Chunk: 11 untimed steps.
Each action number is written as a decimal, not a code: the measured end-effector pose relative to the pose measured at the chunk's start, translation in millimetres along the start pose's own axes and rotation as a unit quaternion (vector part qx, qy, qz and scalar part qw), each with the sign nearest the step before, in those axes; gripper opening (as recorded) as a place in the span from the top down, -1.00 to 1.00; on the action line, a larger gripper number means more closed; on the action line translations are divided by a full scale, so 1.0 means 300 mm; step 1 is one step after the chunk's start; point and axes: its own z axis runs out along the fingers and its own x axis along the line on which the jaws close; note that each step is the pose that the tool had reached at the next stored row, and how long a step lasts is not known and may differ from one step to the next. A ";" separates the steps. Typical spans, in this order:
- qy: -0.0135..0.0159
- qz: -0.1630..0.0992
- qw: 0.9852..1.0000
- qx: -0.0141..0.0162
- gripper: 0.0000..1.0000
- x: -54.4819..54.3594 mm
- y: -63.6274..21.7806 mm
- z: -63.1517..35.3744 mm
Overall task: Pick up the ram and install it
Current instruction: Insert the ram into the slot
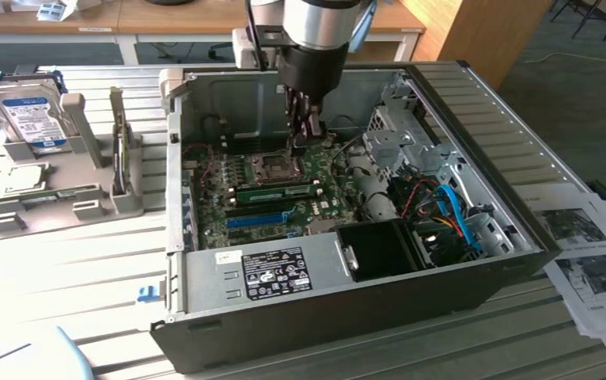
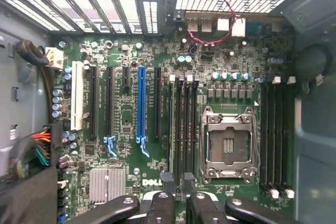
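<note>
**Ram seated on the board, empty gripper just behind it**

At the exterior view's left, a grey plastic holder (image 1: 8, 223) carries an upright silver boxy hard drive (image 1: 28, 119) with a blue-and-white label. In front of the drive a narrow green strip (image 1: 55, 196) lies flat in a groove; what it is cannot be made out.

Beside the holder stands the open dark metal computer case (image 1: 493, 111), with its green motherboard (image 1: 234, 170) facing up. On that board the ram (image 1: 277, 192), a long thin green circuit-board stick, stands on edge in a black memory slot. It sits between the long bright-blue plastic slot (image 1: 255, 219), nearer the camera, and the square metal processor socket (image 1: 278, 166), farther back.

The black two-fingered gripper (image 1: 301, 144) hangs inside the case by the socket's far corner. The ram lies near it but apart, toward the camera and slightly toward the exterior view's left.

In the wrist view the ram (image 2: 171, 129) shows as a pale edge in the slot farthest from the processor socket (image 2: 227, 140). The gripper (image 2: 178, 184) has its fingertips (image 2: 167, 182) apart, with board showing between them and nothing gripped. One tip is close to the end of the ram's slot.

At the exterior view's right, printed paper sheets (image 1: 588, 253) lie on the pale slatted table (image 1: 71, 269).
</note>
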 end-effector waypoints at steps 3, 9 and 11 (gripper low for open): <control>0.000 0.000 1.000 0.000 0.62 -0.001 0.000 -0.023; 0.000 0.000 1.000 0.000 0.62 -0.003 0.001 -0.070; 0.000 0.000 1.000 0.000 0.62 -0.003 0.002 -0.084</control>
